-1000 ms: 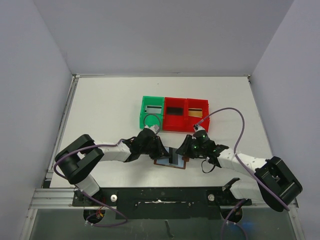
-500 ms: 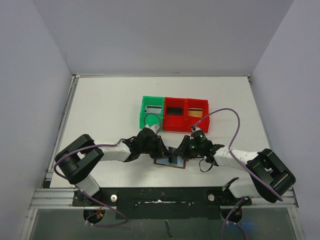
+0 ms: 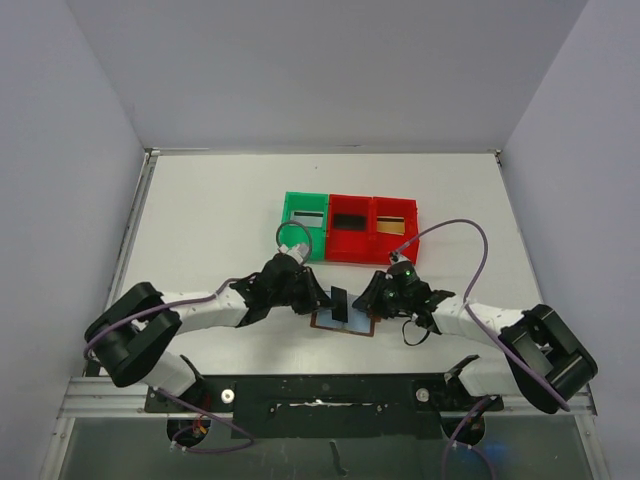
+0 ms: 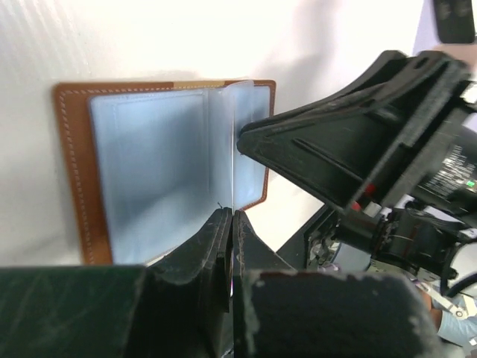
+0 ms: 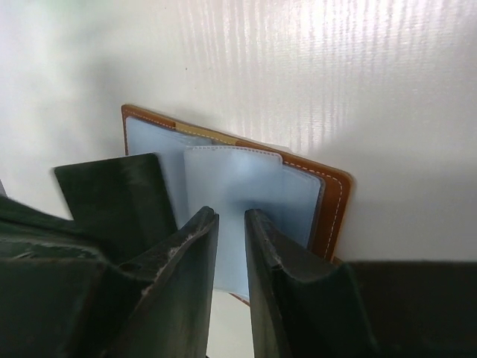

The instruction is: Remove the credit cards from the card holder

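Wallet (image 5: 333,195): tan-brown leather, pale stitching along edge, inner pockets pale blue-grey.
Card (image 3: 339,303) over wallet: dark, near black.
Green bin (image 3: 283,228) beyond wallet: bright green.
Red bins (image 3: 371,228) next to it: two, red.
Table (image 3: 200,230) under wallet: white, faint ribbed lines.
Cable (image 3: 481,250) right of wallet: purple.
Left gripper (image 4: 232,215), right gripper (image 5: 231,215) at wallet: black.

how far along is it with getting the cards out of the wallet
Done: the small brown leather bifold card holder lies open, pale blue pockets up. In hand: the left gripper is shut on one thin dark card, apparently drawn out of the pockets; the right gripper has its jaws astride a pocket leaf, grip unclear. Left: setting that card down, then any others; I can't see whether more remain inside.
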